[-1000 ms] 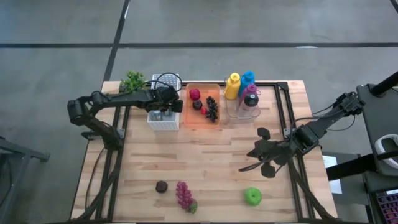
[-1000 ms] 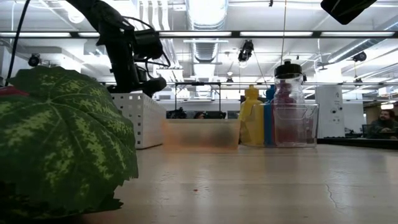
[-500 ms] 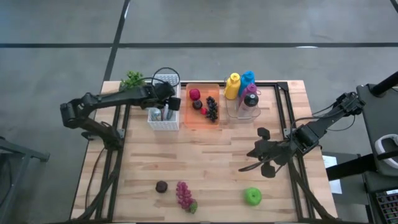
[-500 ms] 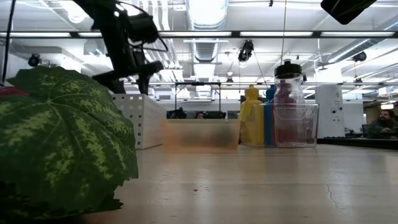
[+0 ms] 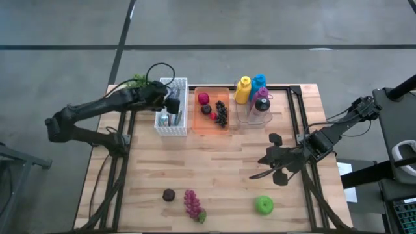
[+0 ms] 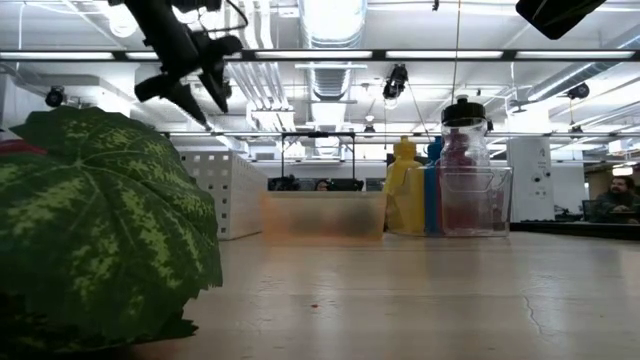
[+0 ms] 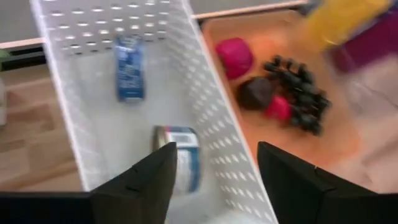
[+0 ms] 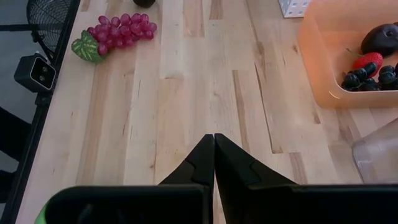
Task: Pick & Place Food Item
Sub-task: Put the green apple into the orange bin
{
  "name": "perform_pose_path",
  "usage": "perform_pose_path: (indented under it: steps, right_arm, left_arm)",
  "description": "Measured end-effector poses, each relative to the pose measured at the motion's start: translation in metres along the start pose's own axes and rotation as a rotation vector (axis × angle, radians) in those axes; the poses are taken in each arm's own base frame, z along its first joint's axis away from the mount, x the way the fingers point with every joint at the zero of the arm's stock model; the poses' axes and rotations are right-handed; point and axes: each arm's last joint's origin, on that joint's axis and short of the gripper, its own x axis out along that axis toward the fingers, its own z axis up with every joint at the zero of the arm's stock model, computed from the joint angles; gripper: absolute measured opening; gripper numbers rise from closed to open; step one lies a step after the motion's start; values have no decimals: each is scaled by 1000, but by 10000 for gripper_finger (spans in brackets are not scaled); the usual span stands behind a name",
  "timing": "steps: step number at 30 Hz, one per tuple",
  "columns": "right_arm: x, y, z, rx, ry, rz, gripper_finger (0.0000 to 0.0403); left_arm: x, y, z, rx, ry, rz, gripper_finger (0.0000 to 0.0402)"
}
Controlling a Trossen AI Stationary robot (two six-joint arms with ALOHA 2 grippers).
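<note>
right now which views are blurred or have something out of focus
Left wrist view: motion-smeared, worst at the yellow bottle; the white basket and can are soft. Low view: the near green leaf and orange tray are out of focus. High and right wrist views look sharp.

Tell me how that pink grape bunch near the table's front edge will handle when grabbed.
The grape bunch is lumpy, so fingers may slip between berries. It looks like a light replica and probably lifts easily. Lying flat with its leaf, it seems unlikely to roll.
</note>
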Motion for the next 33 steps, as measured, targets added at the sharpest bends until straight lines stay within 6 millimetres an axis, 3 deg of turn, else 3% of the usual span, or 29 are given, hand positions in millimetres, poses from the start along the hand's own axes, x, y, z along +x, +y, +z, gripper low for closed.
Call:
perform_pose_path:
  steps: [11,20,27,33]
  right_arm:
    - [0,0,1,1,-6,3,8]
    - [1,2,2,7,-21,13,8]
    - [1,6,1,-37,37,143,8]
    - [3,19,-6,-161,154,369,8]
  left_arm:
    - [-40,-37,-46,184,33,-237,102]
    - [-79,-72,-110,391,-91,-422,10]
    - [-113,-82,-154,388,-210,-534,4]
    - [-115,-90,-180,354,-216,-549,4]
